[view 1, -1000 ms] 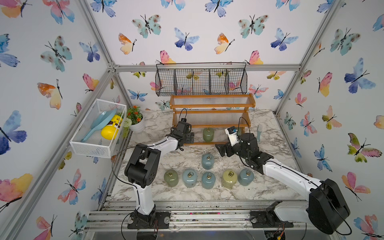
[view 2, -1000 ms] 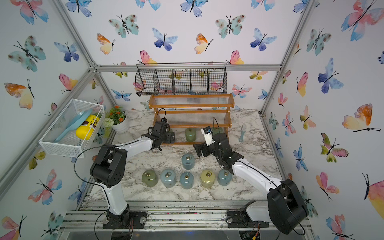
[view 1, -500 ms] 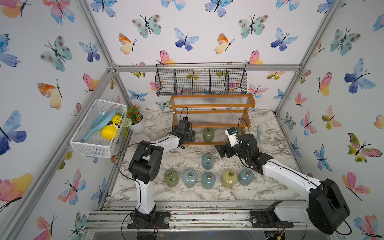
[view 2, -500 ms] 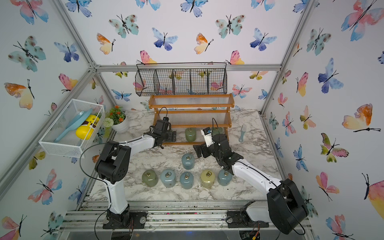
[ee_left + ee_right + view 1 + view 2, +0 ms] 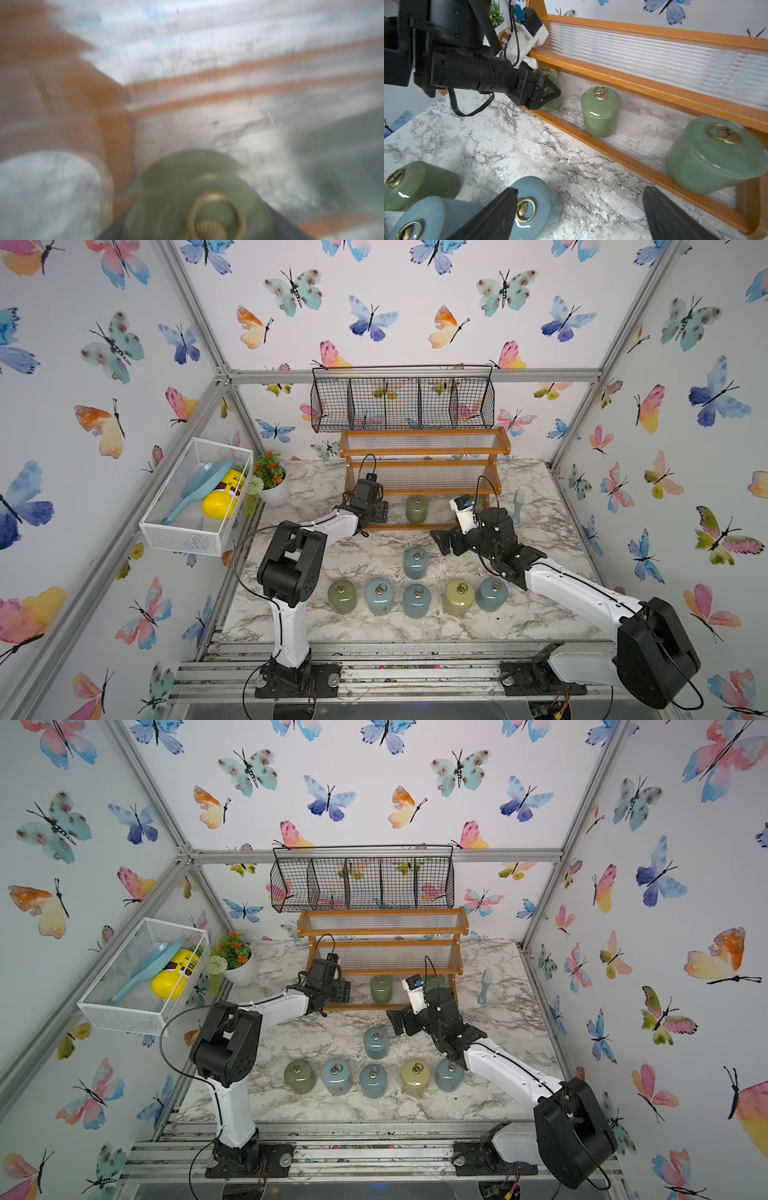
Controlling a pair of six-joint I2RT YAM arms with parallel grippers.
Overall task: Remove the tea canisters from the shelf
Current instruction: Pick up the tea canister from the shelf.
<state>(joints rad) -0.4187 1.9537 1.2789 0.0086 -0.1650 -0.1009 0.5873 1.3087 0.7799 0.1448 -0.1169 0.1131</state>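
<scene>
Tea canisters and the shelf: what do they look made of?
Tea canisters: probably glazed ceramic, smooth green and blue bodies with glossy highlights; ring pulls look brass-coloured metal. Shelf: orange-brown frame looks like wood, faint grain; panels clear ribbed plastic or glass, cannot tell which.

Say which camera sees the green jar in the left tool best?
The right wrist view: the green jar is sharp, half behind the left tool. The left wrist view blurs its lid; the top views hide it.

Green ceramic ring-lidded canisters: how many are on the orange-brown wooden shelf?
3, all on the shelf's bottom tier: the end canister in the left gripper, the middle canister, the third canister near the right gripper. None seems hidden.
</scene>
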